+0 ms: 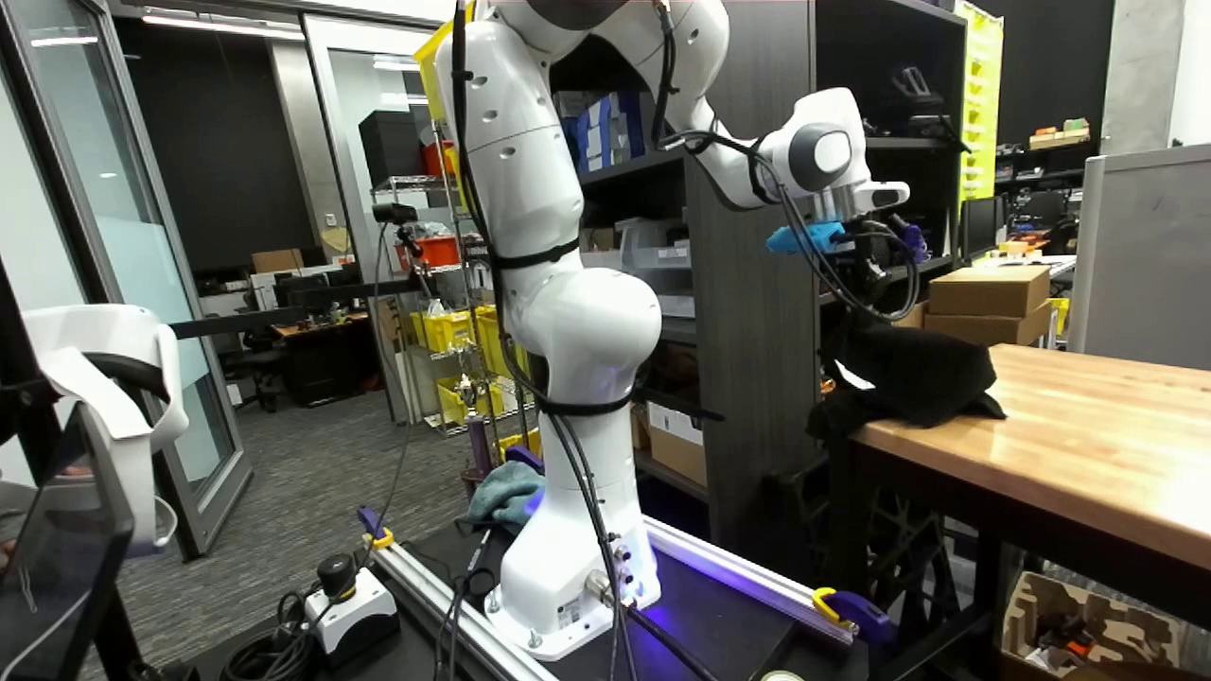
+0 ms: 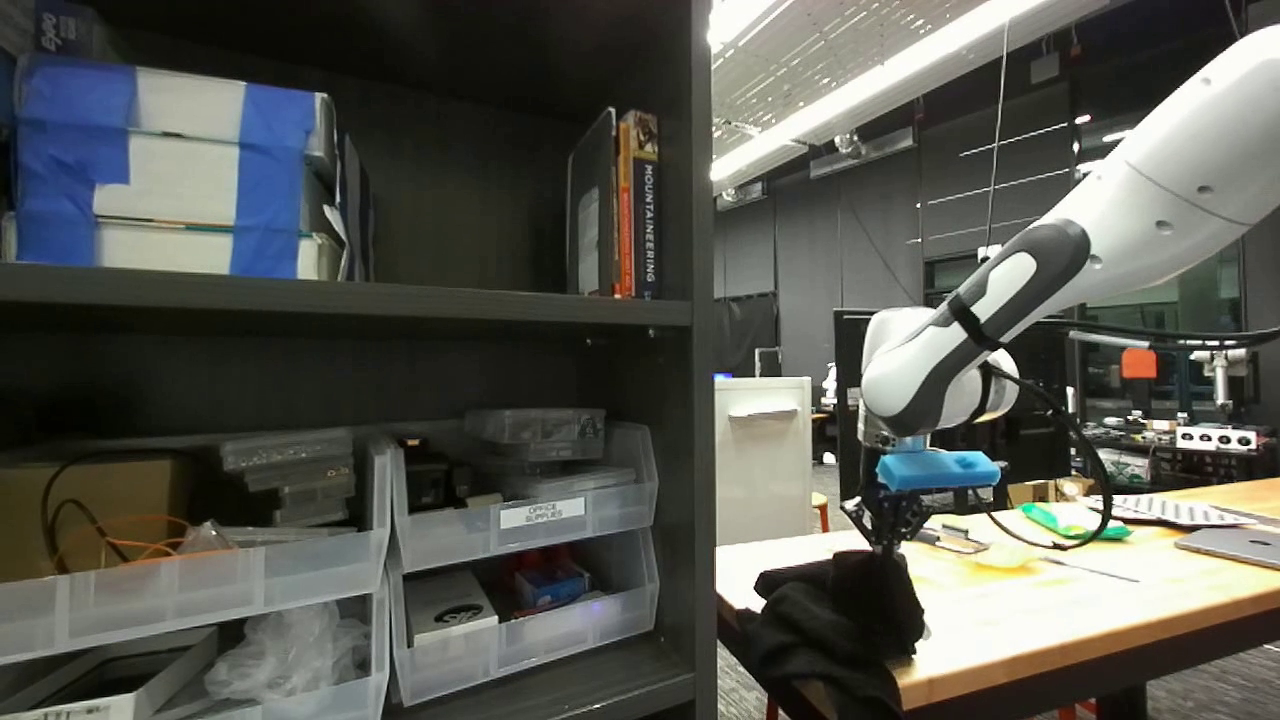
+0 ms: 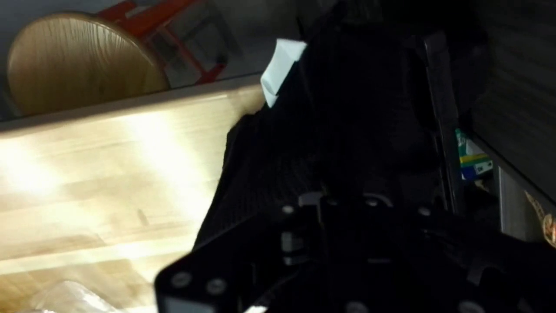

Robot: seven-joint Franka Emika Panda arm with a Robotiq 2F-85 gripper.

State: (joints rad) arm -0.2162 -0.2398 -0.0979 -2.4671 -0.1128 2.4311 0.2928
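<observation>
A black cloth (image 1: 922,374) lies bunched over the corner of the wooden table (image 1: 1116,416), partly hanging off the edge. It also shows in an exterior view (image 2: 815,630) and in the wrist view (image 3: 273,174). A white tag (image 3: 281,69) sticks out at its edge in the wrist view. My gripper (image 2: 886,545) points down with its fingers close together on the cloth, which is drawn up to the fingertips. In the wrist view the gripper (image 3: 336,202) is dark against the cloth, so the fold between the fingers is hard to make out.
A dark shelf unit (image 2: 500,302) with clear bins (image 2: 530,520) stands beside the table. A green package (image 2: 1075,520), papers (image 2: 1165,508) and a laptop (image 2: 1240,545) lie farther along the tabletop. A round wooden stool (image 3: 82,61) is by the table edge. Cardboard boxes (image 1: 989,290) stand behind.
</observation>
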